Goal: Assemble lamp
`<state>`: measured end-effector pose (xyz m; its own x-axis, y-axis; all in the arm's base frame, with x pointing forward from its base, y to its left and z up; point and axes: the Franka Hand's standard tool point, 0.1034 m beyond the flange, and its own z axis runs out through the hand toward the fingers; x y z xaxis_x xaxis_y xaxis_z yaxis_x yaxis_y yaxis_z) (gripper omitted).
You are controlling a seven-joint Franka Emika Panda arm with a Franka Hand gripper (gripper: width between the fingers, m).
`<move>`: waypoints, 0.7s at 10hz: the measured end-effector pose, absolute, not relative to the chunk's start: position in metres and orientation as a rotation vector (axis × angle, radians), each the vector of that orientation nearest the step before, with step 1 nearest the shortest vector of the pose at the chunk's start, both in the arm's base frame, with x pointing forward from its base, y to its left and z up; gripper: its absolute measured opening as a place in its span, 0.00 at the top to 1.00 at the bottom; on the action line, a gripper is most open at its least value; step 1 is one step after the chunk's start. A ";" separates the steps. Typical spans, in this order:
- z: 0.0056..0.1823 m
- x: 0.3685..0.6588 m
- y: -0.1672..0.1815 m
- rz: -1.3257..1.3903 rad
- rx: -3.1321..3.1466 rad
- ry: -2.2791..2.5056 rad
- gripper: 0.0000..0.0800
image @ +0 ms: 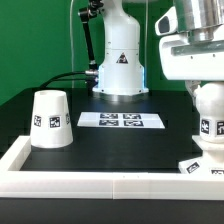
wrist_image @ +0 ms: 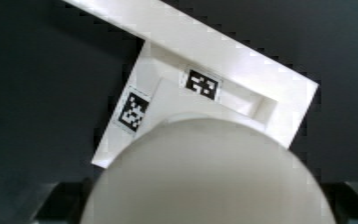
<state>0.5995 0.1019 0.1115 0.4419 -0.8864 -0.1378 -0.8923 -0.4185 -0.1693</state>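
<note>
My gripper (image: 205, 90) is at the exterior view's right, shut on the white ball-shaped bulb (image: 208, 118), which carries a small tag. The bulb hangs upright directly over the low white base block (image: 198, 166) at the front right. I cannot tell whether they touch. In the wrist view the bulb (wrist_image: 202, 170) fills the space between the dark fingers (wrist_image: 51, 205), with the tagged base block (wrist_image: 202, 90) under it. The cone-shaped shade (image: 50, 120) stands on the table at the left, apart from the gripper.
The marker board (image: 120, 120) lies flat in the middle of the black table. A white raised border (image: 100, 184) runs along the front and left edges. The arm's own pedestal (image: 120, 65) stands at the back centre with black cables beside it.
</note>
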 end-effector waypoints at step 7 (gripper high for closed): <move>0.112 0.606 0.101 -0.047 -2.869 0.766 0.13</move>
<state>0.6059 0.1013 0.1118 0.8675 -0.4972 -0.0139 -0.4918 -0.8533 -0.1733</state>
